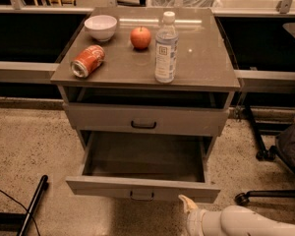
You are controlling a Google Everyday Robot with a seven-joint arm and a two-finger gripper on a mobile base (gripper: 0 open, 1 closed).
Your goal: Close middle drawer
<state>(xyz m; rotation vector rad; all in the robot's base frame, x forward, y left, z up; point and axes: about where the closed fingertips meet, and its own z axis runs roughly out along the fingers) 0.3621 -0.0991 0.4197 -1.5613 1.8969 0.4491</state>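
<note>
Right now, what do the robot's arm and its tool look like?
The arm is a smooth, rounded tube in creamy white, with a ring-like seam near its end. The tool is a pale cream, pointed tip, low in view, just below the right end of the open drawer. No cables or markings show.

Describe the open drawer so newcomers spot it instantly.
Find the grey cabinet topped by a clear plastic bottle. Under its upper drawer sits the wide grey drawer with a dark loop handle, beside the white end effector at bottom right. It alone is pulled out.
</note>
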